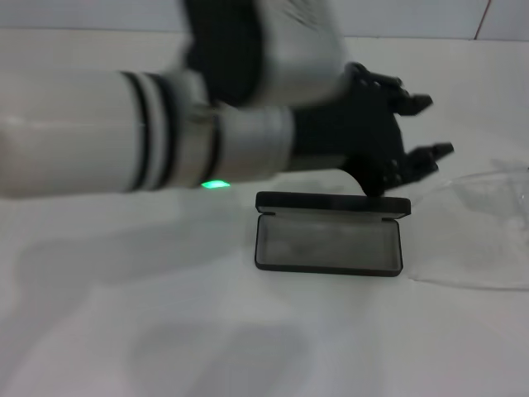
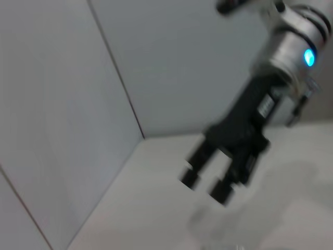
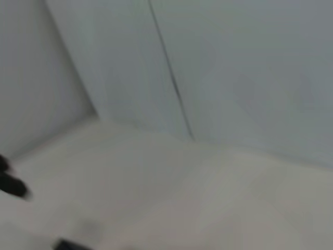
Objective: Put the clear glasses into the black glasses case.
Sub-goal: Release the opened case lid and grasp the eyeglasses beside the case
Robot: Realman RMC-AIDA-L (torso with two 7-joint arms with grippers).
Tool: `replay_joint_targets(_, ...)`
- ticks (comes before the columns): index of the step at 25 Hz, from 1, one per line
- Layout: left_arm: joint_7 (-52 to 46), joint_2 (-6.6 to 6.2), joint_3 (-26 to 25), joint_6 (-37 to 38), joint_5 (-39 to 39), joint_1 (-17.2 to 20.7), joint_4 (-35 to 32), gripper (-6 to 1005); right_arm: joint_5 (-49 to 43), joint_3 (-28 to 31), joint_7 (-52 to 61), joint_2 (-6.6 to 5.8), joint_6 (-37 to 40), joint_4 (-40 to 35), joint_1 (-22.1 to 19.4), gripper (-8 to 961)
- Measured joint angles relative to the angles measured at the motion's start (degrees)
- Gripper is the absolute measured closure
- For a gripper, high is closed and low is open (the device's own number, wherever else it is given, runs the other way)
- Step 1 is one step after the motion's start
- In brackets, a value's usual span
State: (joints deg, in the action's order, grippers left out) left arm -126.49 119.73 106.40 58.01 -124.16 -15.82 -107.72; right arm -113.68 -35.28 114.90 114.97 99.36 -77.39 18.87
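Note:
The black glasses case (image 1: 329, 244) lies open on the white table, grey lining up, with its lid standing along the far side. The clear glasses (image 1: 488, 194) show only as a faint transparent outline on the table to the right of the case. My left arm reaches across from the left, and my left gripper (image 1: 433, 126) hovers open above the case's far right corner, pointing toward the glasses and holding nothing. My right gripper (image 2: 204, 185) appears only in the left wrist view, above the table with its fingers apart and nothing between them.
The white table (image 1: 165, 331) spreads wide in front of and to the left of the case. Pale walls (image 2: 182, 62) meet in a corner behind the table. A green light (image 1: 215, 184) glows on my left arm.

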Motion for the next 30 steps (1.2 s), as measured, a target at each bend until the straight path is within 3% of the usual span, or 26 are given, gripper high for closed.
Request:
replay_joint_targets(5,7.1,-0.02,-11.15,5.38,16.33,1.67,3.82,555,-23.39,-11.97,26.04,-0.14,3.6,-24.81,3.44,123)
replay_joint_targets(8,10.59,-0.02,-17.83,10.01,25.49,2.04,7.84,559,-32.96,-15.88,34.05,-0.34,11.33,-29.63,9.46,137)
replay_joint_targets(11,14.37,-0.02,-24.57,15.36,33.17,1.35,14.08,563,-39.35,-19.0,36.67,0.4,14.99,-25.97,13.76,148)
replay_joint_targets(17,20.05,-0.02,-33.12,22.92,42.16,0.65,23.96,570,-44.49,-28.08,39.85,0.76,10.16,-16.09,14.13,153)
replay_joint_targets(23,21.84,-0.02,-36.2,25.74,42.98,0.52,27.88,577,-45.51,-29.98,41.12,0.93,6.06,-12.36,13.59,157)
replay_joint_targets(30,22.79,-0.02,-36.37,26.2,42.7,-0.07,28.71,586,-45.17,-31.8,41.16,0.96,1.08,-7.36,11.55,176)
